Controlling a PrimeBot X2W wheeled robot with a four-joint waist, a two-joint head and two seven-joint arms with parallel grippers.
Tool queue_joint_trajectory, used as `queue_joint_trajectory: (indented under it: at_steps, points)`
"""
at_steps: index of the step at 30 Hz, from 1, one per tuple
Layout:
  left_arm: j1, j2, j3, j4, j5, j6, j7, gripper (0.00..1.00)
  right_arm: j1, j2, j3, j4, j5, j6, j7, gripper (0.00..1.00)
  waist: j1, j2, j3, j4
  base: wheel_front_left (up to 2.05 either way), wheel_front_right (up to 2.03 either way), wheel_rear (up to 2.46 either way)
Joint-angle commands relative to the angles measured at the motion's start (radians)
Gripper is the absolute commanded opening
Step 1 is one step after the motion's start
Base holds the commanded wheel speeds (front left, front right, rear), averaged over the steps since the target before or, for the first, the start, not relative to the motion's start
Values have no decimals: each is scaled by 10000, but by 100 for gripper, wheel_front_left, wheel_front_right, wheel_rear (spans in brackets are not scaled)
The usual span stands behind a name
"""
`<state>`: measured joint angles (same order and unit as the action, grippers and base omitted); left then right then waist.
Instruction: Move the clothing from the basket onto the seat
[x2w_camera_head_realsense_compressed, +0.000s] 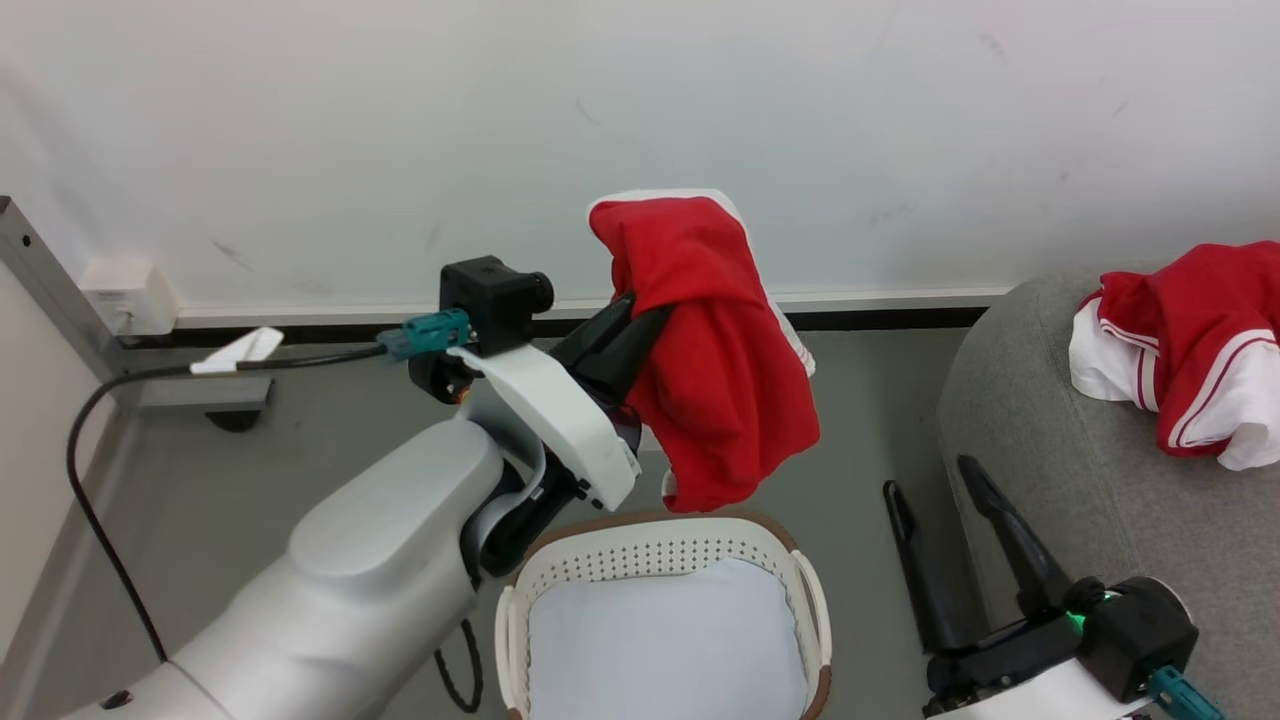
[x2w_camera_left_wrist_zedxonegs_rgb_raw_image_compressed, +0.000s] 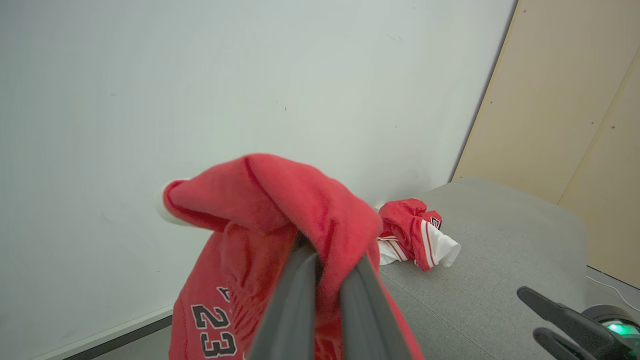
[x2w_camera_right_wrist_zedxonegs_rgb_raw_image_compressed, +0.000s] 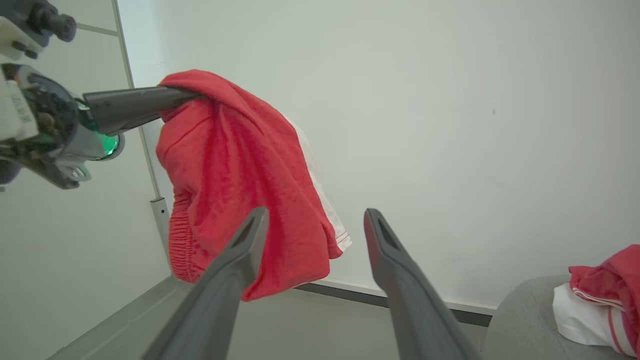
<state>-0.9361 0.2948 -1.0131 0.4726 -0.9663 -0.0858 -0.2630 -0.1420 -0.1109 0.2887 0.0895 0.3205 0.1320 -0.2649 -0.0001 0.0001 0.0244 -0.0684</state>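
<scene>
Your left fingers (x2w_camera_head_realsense_compressed: 610, 345) are clamped on the jersey (x2w_camera_head_realsense_compressed: 720, 380) above the basket (x2w_camera_head_realsense_compressed: 812, 600); right fingers (x2w_camera_head_realsense_compressed: 1005, 530) apart, beside the seat (x2w_camera_head_realsense_compressed: 1050, 450).

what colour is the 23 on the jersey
Black on the red jersey; clearest in left wrist view.

Probably a lab: bare wall (x2w_camera_head_realsense_compressed: 640, 100), grey floor (x2w_camera_head_realsense_compressed: 250, 450).

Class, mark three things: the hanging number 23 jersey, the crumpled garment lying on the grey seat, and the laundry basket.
Number 23 jersey (x2w_camera_head_realsense_compressed: 720, 370): head view, red hanging body.
Crumpled garment (x2w_camera_head_realsense_compressed: 1200, 300): head view, its red folds.
Laundry basket (x2w_camera_head_realsense_compressed: 650, 560): head view, perforated back wall.
</scene>
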Motion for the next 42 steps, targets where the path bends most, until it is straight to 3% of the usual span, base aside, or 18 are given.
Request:
queue_joint_trajectory:
  at_steps: [1,10,23,28,33,34,35,36,42]
  points:
    - [112,-41,23,-43,72,33,-23,0,-127,-77,169,-34,152,-26,11,100,1,-1,-24,35,0,0,0]
    - [231,-391,-140,-165,407,-20,-23,0,-1141,23,2160,1004,816,-26,11,100,1,-1,-51,487,0,0,0]
    - [417,-1018,-655,-133,236,-226,114,0,-3442,389,3958,5322,1762,-26,11,100,1,-1,-299,1280,0,0,0]
    - [404,-1184,-837,-145,245,-278,166,0,-4150,453,4310,6550,2277,-26,11,100,1,-1,-303,1583,0,0,0]
    - [395,-1273,-997,-151,232,-314,219,0,-4658,495,4304,6774,2628,-26,11,100,1,-1,-234,1838,0,0,0]
    - [401,-1280,-1013,-142,210,-320,214,0,-4691,493,4234,6686,2648,-26,11,47,1,-1,-219,1878,0,0,0]
    - [410,-1274,-1022,-133,187,-326,215,0,-4701,492,4169,6586,2639,-26,11,12,1,-1,-204,1908,0,0,0]
    - [415,-1260,-1031,-124,178,-333,214,0,-4684,469,4088,6499,2602,-26,11,0,1,-1,-189,1932,0,0,0]
    - [462,-1122,-968,0,98,-331,185,0,-4207,264,3627,5891,2374,-26,9,0,1,-1,-90,1985,0,0,0]
